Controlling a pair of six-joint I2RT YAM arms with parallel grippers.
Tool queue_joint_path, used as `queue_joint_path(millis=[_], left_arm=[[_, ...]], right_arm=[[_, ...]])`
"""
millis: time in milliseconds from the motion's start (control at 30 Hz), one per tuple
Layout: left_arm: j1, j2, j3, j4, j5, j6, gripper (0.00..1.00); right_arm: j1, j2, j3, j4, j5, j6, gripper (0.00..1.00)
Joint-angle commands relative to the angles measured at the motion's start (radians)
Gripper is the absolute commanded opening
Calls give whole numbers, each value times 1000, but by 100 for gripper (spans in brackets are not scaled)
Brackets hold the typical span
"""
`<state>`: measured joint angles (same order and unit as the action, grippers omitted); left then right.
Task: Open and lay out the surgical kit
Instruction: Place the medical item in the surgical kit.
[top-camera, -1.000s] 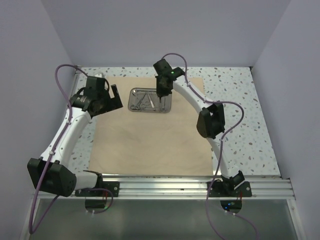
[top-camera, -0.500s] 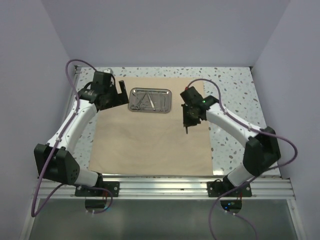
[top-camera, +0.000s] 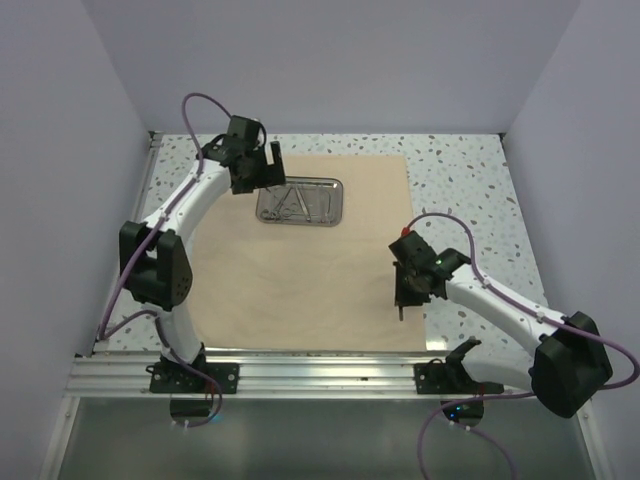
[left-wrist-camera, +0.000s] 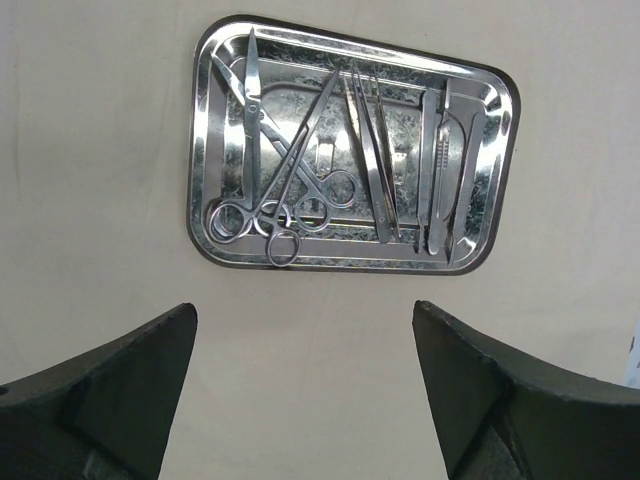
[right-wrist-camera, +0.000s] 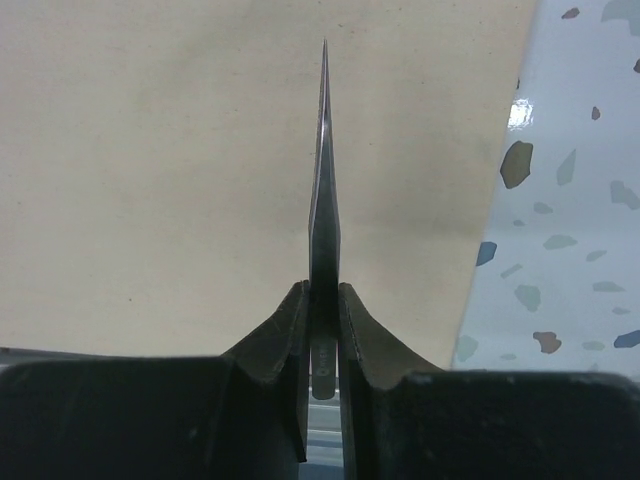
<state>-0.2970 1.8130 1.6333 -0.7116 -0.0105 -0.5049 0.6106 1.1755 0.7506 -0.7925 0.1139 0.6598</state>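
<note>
The steel tool (right-wrist-camera: 323, 200) had its base hidden between the fingers (right-wrist-camera: 280, 330) of the right gripper (right-wrist-camera: 322, 292); its kind was unclear.

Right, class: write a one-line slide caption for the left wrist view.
Open left gripper frames the steel tray of scissors and tweezers on the tan wrap.

The left gripper (left-wrist-camera: 305, 335) hung above the tan wrap sheet (left-wrist-camera: 100, 150) with its two dark fingers (left-wrist-camera: 110, 390) spread wide at the bottom corners, touching nothing. Between and beyond them the shiny steel tray (left-wrist-camera: 347, 42) lay flat on the sheet, slightly askew. It held three crossed ring-handled scissors (left-wrist-camera: 283, 160) on the left, tweezers (left-wrist-camera: 375, 150) in the middle and slim straight handles (left-wrist-camera: 437, 170) on the right.
</note>
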Motion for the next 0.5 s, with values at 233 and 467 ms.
queue_joint_path(millis=[233, 467], left_arm=[[-70, 161, 187, 4, -60, 0, 85], [-96, 296, 269, -2, -143, 40, 64]], right_arm=[[3, -43, -11, -40, 18, 27, 95], [3, -160, 96, -166, 70, 34, 96]])
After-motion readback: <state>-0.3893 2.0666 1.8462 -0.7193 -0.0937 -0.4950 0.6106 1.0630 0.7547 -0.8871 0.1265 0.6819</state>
